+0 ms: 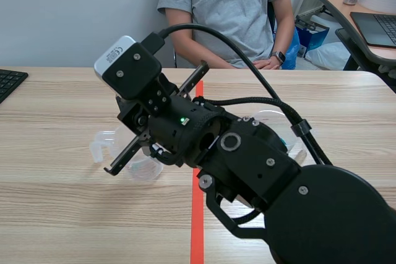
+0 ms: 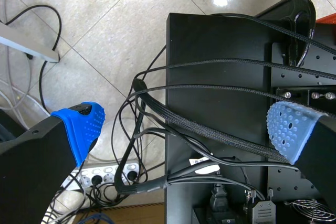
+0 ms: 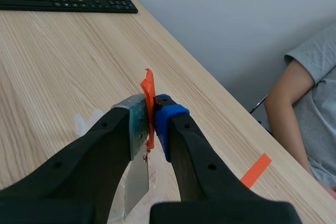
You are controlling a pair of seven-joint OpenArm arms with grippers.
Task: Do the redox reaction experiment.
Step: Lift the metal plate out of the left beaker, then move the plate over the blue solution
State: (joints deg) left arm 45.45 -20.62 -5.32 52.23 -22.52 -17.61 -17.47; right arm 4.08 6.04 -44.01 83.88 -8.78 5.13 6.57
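In the right wrist view my right gripper (image 3: 152, 116) is shut on a thin orange tab (image 3: 148, 90). A grey metal strip (image 3: 137, 179) hangs down from the tab into a clear beaker (image 3: 160, 179). The scene view shows the right arm reaching across the table's middle, with its gripper (image 1: 137, 143) over that clear beaker (image 1: 147, 166); the strip is hidden there. My left gripper (image 2: 181, 121) is open and holds nothing. It hangs off the table over a tiled floor and does not appear in the scene view.
The clear beaker has a handle (image 1: 104, 143) on its left side. Another clear vessel (image 1: 275, 122) stands behind the right arm. A keyboard (image 1: 9, 81) lies far left. A person (image 1: 226, 10) sits across the table. Below the left gripper are a black stand (image 2: 220, 103) and cables.
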